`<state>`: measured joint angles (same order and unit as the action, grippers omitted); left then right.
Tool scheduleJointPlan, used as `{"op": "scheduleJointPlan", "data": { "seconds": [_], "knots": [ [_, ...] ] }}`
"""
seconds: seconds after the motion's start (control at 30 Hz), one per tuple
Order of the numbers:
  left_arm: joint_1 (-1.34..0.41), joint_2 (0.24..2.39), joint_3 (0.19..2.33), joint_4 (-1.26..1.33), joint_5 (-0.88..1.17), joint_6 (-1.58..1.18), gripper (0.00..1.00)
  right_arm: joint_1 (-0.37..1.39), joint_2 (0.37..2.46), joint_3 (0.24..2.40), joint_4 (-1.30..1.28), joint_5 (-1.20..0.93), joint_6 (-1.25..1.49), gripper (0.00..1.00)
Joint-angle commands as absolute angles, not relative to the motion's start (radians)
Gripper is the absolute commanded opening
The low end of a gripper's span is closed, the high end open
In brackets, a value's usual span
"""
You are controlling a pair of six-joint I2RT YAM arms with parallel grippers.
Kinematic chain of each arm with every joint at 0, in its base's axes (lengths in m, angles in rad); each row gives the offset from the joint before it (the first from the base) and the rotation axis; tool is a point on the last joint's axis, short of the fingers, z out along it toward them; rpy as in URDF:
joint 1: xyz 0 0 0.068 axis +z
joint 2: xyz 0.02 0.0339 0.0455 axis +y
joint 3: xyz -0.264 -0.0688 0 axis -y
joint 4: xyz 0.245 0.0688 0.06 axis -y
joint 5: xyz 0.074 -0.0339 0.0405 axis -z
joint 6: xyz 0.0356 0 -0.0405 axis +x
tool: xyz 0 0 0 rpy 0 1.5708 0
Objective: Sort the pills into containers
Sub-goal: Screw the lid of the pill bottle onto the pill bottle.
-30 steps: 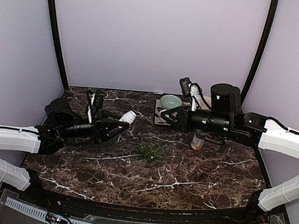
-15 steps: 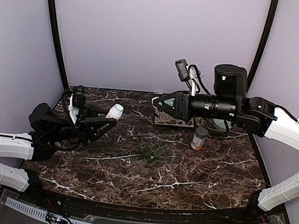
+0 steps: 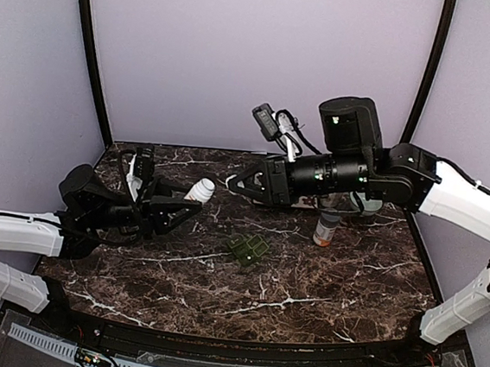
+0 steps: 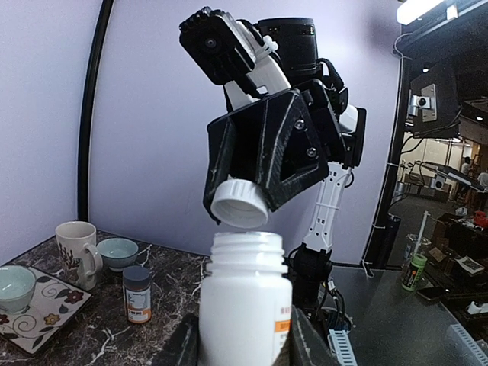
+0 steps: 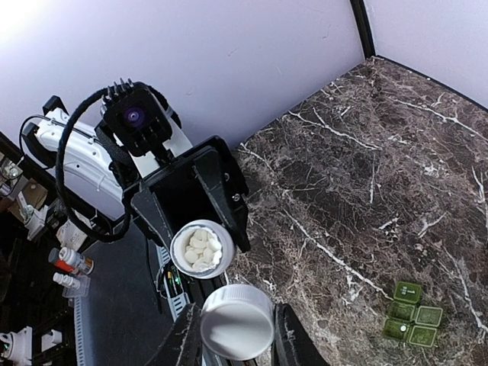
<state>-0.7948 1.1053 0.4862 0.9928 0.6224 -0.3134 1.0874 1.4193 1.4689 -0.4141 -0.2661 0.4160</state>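
Observation:
My left gripper (image 4: 244,347) is shut on an open white pill bottle (image 4: 244,293), held upright above the table's left side (image 3: 199,189). From above, several white pills (image 5: 198,245) show inside the bottle (image 5: 174,252). My right gripper (image 5: 237,339) is shut on the bottle's white cap (image 5: 237,320), which hangs just above and behind the bottle's mouth (image 4: 240,203). In the top view the right gripper (image 3: 238,183) faces the left gripper (image 3: 171,211) closely. The containers (image 3: 248,250), a small dark-green strip of lidded compartments, lie on the marble near the table's middle (image 5: 412,320).
An amber bottle (image 3: 326,228) with a dark cap stands right of centre, also seen as the amber bottle (image 4: 137,293). A white mug (image 4: 76,244), a pale green bowl (image 4: 118,252) and a patterned plate (image 4: 34,316) carrying another bowl (image 4: 11,286) sit at the back.
The right arm has risen and swung left, bringing the cap close to the bottle. The left arm pulled back to the left with the bottle, then came slightly forward again.

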Motion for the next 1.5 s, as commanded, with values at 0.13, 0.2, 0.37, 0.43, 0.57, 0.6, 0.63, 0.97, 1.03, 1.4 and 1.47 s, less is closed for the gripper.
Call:
{"op": "scheduleJointPlan", "data": {
  "seconds": [0.13, 0.2, 0.37, 0.43, 0.57, 0.6, 0.63, 0.97, 1.03, 1.4, 1.47],
  "knots": [
    [-0.798, 1.124, 0.557, 0.940, 0.686, -0.287, 0.00, 1.122, 1.463, 1.563, -0.472, -0.305, 0.381, 0.00],
    [-0.798, 1.132, 0.563, 0.932, 0.698, -0.289, 0.00, 1.124, 1.470, 1.572, -0.474, -0.311, 0.379, 0.00],
    [-0.798, 1.148, 0.576, 0.921, 0.716, -0.292, 0.00, 1.126, 1.489, 1.598, -0.483, -0.324, 0.374, 0.00],
    [-0.798, 1.152, 0.580, 0.920, 0.720, -0.291, 0.00, 1.126, 1.496, 1.607, -0.491, -0.327, 0.369, 0.00],
    [-0.798, 1.156, 0.585, 0.916, 0.728, -0.291, 0.00, 1.127, 1.511, 1.620, -0.508, -0.327, 0.363, 0.00],
    [-0.798, 1.158, 0.587, 0.915, 0.731, -0.289, 0.00, 1.127, 1.514, 1.622, -0.510, -0.327, 0.362, 0.00],
    [-0.797, 1.159, 0.589, 0.914, 0.733, -0.292, 0.00, 1.126, 1.516, 1.623, -0.514, -0.326, 0.361, 0.00],
    [-0.798, 1.164, 0.600, 0.904, 0.774, -0.295, 0.00, 1.126, 1.529, 1.640, -0.535, -0.321, 0.355, 0.00],
    [-0.798, 1.162, 0.600, 0.902, 0.780, -0.296, 0.00, 1.126, 1.534, 1.645, -0.541, -0.316, 0.353, 0.00],
    [-0.798, 1.145, 0.598, 0.894, 0.775, -0.289, 0.00, 1.126, 1.547, 1.662, -0.582, -0.298, 0.341, 0.00],
    [-0.798, 1.142, 0.597, 0.892, 0.770, -0.285, 0.00, 1.126, 1.544, 1.660, -0.588, -0.295, 0.341, 0.00]
  ]
}}
